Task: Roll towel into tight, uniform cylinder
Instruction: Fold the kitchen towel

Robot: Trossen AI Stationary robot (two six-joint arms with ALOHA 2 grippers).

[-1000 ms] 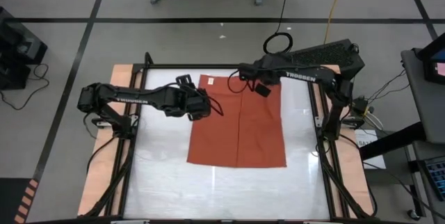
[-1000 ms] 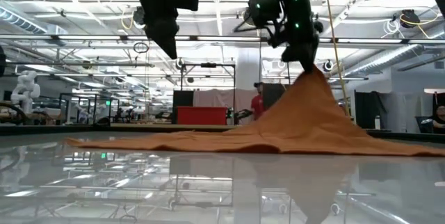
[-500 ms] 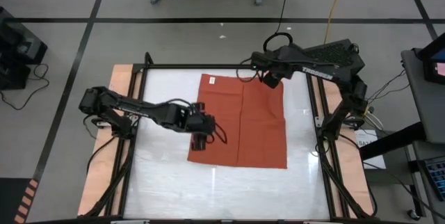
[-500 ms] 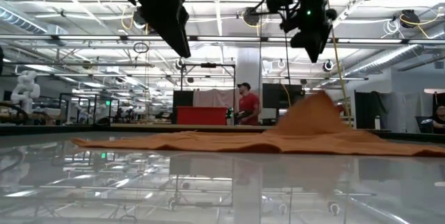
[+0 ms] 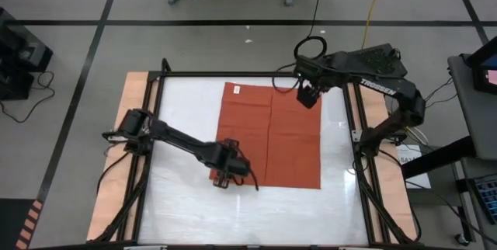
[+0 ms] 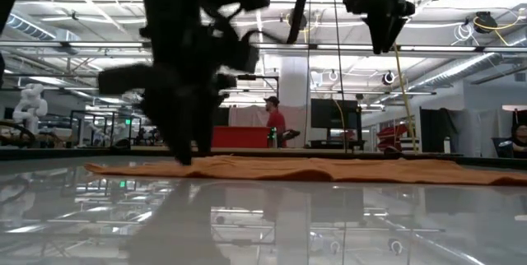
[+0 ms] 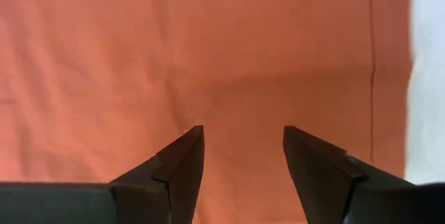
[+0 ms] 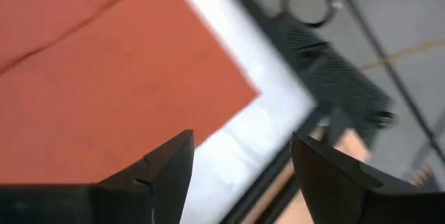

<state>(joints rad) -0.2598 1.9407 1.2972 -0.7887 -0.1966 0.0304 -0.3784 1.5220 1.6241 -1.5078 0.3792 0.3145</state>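
Both grippers are open and empty; your left gripper (image 5: 224, 178) is nearer, at the towel's (image 5: 279, 137) near corner, its long side running away from you, while the right gripper (image 5: 307, 96) hangs over the far corner.

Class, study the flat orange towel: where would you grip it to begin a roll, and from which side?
Probably the towel's near short edge, pinched at a corner from above: it lies flat, so only edges lift. The open left gripper is already at the near-left corner.

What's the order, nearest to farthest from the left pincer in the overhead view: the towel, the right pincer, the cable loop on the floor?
1. towel, its near corner right beside the left pincer.
2. right pincer, above the towel's far corner.
3. cable loop, on the floor beyond the table.
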